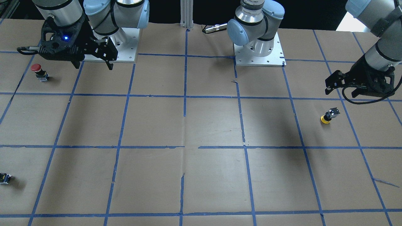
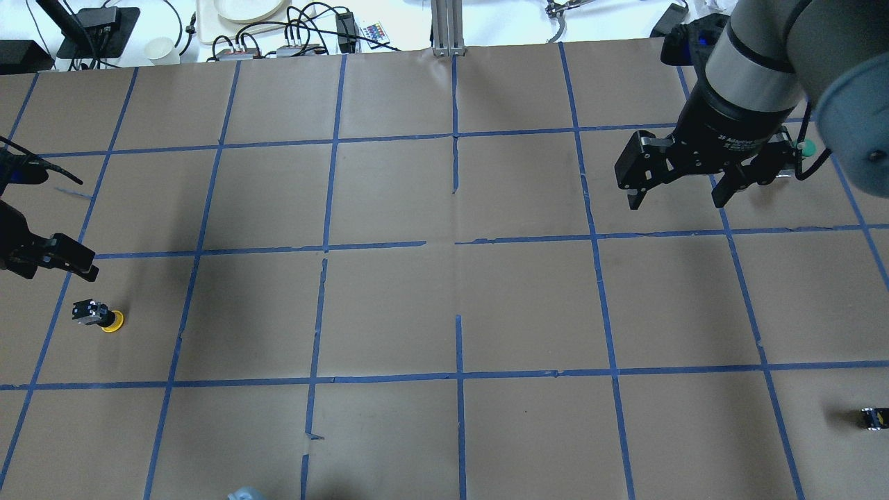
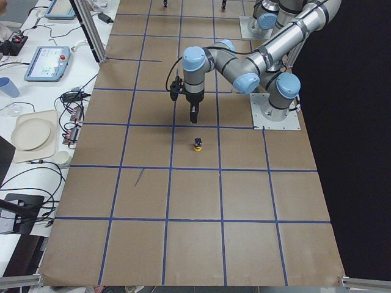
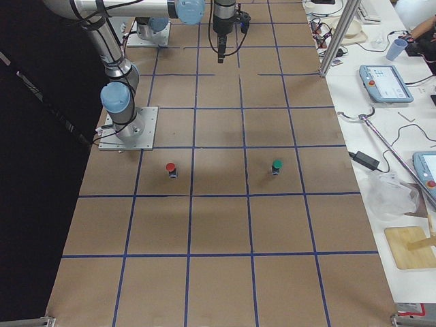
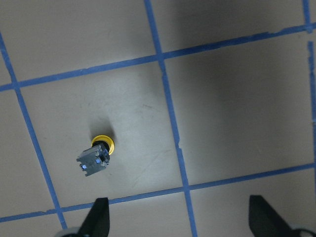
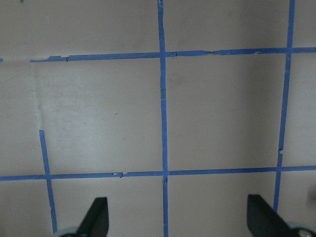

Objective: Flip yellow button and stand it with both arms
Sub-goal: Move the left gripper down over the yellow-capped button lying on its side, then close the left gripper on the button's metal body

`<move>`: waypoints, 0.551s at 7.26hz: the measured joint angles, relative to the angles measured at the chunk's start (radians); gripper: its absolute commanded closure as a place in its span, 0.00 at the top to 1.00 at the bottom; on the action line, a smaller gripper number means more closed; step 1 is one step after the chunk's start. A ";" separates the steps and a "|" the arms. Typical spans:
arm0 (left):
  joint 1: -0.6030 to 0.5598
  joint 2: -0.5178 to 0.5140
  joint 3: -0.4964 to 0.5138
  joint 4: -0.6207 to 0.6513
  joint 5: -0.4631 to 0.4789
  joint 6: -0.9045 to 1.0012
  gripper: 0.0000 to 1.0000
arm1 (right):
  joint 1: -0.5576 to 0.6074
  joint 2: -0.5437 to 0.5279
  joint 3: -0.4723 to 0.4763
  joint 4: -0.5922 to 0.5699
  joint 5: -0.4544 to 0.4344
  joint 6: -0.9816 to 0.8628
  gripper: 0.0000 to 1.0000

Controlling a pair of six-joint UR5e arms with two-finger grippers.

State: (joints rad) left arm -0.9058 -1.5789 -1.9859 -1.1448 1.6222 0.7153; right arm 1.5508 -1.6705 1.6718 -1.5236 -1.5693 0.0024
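Observation:
The yellow button (image 1: 328,116) rests cap-down on the brown paper, black and grey body up and leaning; it also shows in the overhead view (image 2: 97,316), the left side view (image 3: 197,144) and the left wrist view (image 5: 96,155). My left gripper (image 1: 341,92) hangs open above the table a little to the robot side of the button, apart from it; its two fingertips frame the bottom of the left wrist view (image 5: 178,217). My right gripper (image 2: 676,201) is open and empty, high over the other half of the table (image 1: 92,66), with only paper below it (image 6: 177,217).
A red-capped button (image 1: 39,72) stands near the right arm's base. A green-capped button (image 4: 276,165) stands beside it, further out. Blue tape lines grid the paper.

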 measured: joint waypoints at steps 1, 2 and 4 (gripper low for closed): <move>0.039 -0.043 -0.025 0.060 -0.002 0.010 0.99 | 0.000 0.000 0.000 -0.004 0.000 -0.001 1.00; 0.070 -0.077 -0.039 0.096 -0.006 0.023 0.98 | 0.000 0.000 0.000 -0.010 0.000 -0.003 1.00; 0.095 -0.111 -0.058 0.119 -0.022 0.030 0.98 | 0.000 0.000 0.000 -0.015 0.000 -0.005 1.00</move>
State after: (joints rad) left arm -0.8105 -1.6899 -2.0444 -1.0253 1.5997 0.7449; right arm 1.5508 -1.6705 1.6720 -1.5389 -1.5693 -0.0027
